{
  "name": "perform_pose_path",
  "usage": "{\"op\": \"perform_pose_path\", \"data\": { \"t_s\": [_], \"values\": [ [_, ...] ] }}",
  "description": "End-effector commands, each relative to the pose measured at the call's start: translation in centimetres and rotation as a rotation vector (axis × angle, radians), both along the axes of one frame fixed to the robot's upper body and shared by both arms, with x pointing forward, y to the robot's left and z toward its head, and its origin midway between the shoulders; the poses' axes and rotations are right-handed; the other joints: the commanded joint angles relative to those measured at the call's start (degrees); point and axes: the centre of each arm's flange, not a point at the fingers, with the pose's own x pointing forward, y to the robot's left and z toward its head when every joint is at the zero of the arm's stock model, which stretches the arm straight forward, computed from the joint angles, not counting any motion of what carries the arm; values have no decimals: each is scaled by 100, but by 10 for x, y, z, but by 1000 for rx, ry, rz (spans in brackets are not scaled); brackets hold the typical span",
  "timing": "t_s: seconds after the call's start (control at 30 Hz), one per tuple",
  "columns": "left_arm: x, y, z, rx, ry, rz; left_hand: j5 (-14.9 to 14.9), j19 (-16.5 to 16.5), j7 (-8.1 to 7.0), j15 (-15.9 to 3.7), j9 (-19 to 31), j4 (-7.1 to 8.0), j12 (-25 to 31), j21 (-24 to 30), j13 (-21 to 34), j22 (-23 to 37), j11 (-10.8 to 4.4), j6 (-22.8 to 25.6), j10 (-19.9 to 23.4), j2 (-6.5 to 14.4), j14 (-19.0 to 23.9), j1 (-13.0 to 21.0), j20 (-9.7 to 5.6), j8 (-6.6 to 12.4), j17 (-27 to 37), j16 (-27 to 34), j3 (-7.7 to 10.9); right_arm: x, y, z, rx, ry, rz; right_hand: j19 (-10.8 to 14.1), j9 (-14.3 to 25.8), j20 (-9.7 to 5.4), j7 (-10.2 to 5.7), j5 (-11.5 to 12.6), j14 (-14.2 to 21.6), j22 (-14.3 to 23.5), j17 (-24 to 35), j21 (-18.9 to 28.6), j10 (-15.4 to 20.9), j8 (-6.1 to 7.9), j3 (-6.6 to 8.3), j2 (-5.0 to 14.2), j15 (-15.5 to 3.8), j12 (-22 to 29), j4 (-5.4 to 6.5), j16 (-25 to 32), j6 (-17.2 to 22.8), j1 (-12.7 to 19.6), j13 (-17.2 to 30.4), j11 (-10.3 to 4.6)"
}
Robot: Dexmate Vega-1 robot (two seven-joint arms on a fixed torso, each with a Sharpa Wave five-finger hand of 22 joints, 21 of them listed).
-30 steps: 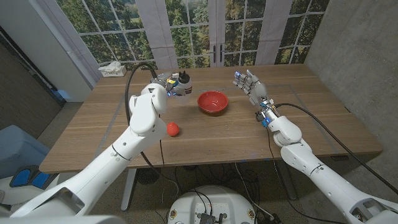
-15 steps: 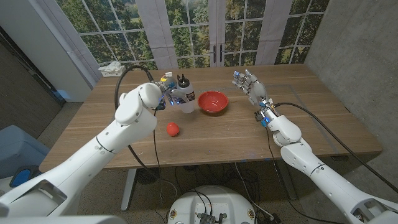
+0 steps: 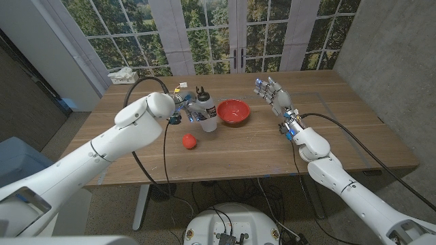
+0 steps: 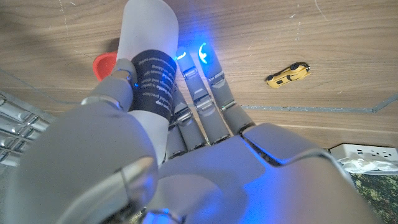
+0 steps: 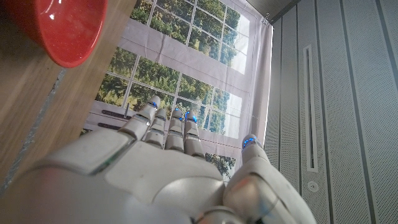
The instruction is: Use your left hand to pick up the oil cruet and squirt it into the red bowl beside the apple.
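The oil cruet point(image 3: 208, 114) is a white squeeze bottle with a black nozzle and a dark label. My left hand point(image 3: 189, 107) grips it around the body and holds it upright, just left of the red bowl point(image 3: 234, 111). In the left wrist view my fingers point(image 4: 199, 106) wrap the labelled cruet point(image 4: 151, 68). The red apple point(image 3: 189, 141) lies on the table nearer to me than the cruet. My right hand point(image 3: 272, 94) stands open to the right of the bowl, fingers up and apart, holding nothing. The right wrist view shows the bowl point(image 5: 62, 28) beyond that hand point(image 5: 168, 168).
A small yellow toy car point(image 4: 287, 73) lies on the wood behind the cruet. A white bundle point(image 3: 121, 74) sits at the back left corner. A white power strip point(image 4: 367, 155) lies by the table edge.
My left hand has carried the cruet a little nearer and lower, still just left of the bowl. The right hand has stayed where it was.
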Motion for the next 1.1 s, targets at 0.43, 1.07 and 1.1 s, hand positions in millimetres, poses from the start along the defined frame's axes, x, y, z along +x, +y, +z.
{"op": "perform_pose_path", "data": {
  "t_s": [0.43, 1.07, 1.1],
  "values": [
    [-5, -25, -24, 178, -171, -56, 31, -3, 211, -419, 20, 64, -46, -149, 350, -7, -50, 197, -153, 172, -147, -75, -767, -63, -2, -30, 194, -9, -6, -17, 31, 2, 0, 2, 17, 32, -23, -8, 24, 21, 13, -3, 25, 12, 18, 0, 44, 8, -30, 41, 16, -42, 13, -14],
    [4, -27, -51, 197, -218, -84, 21, -186, 135, -397, 37, 39, -35, -346, 297, -1, -123, 174, -259, 59, -422, -27, -743, -87, -37, -87, 181, -14, -13, -23, 33, 0, 2, 3, 17, 28, -29, -8, 22, 21, 12, -4, 29, 12, 21, 2, 34, 10, -36, 43, 14, -45, 13, -24],
    [4, -27, -51, 193, -215, -81, 17, -207, 127, -399, 38, 42, -35, -364, 293, -1, -136, 162, -272, 39, -432, -33, -744, -93, -35, -81, 166, -14, -13, -23, 28, -3, -1, 3, 17, 27, -26, -8, 25, 21, 11, -4, 27, 12, 21, 2, 39, 10, -36, 44, 15, -45, 13, -22]
  ]
}}
